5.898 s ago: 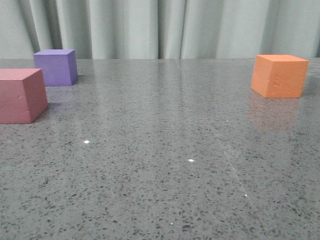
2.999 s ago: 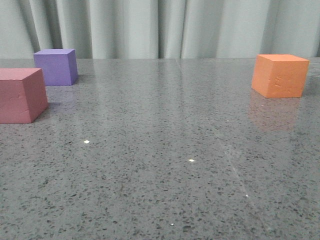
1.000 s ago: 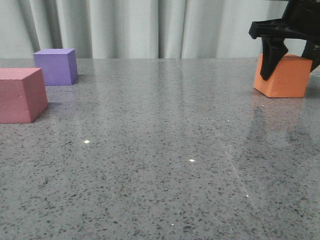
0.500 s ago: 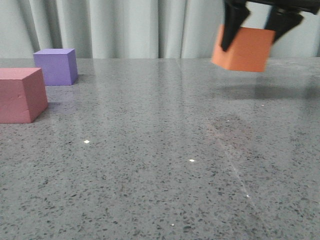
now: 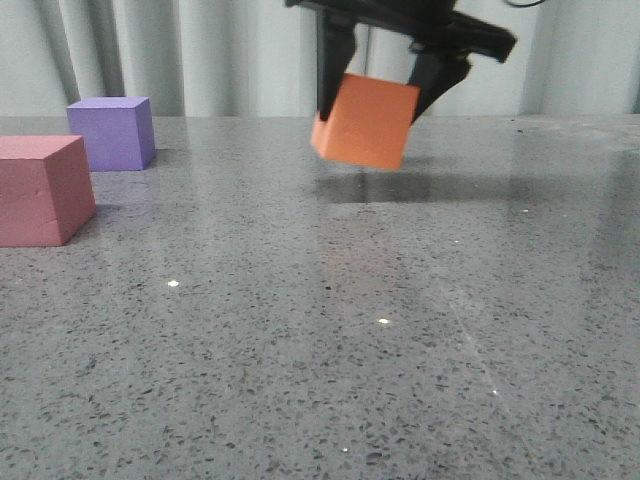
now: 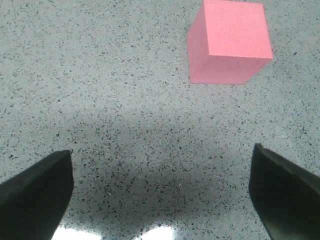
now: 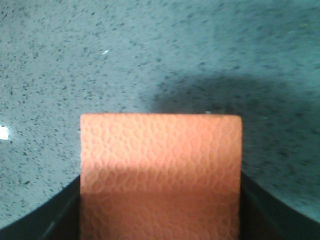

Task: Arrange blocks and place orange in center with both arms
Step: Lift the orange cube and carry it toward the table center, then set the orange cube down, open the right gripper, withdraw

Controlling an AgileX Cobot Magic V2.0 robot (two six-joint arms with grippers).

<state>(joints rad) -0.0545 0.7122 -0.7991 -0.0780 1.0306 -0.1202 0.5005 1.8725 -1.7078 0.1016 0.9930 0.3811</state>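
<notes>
Fingers (image 5: 333, 60) of our right gripper (image 5: 382, 75) are clamped on the orange cube (image 5: 365, 121) — it hangs tilted between them, clear of the grey tabletop (image 5: 320, 330), shadow beneath. Our left gripper (image 6: 160, 195) hovers spread wide, holding nothing — the pinkish-red cube (image 6: 230, 42) sits ahead of its tips, the purple cube (image 5: 112, 133) just behind that one
</notes>
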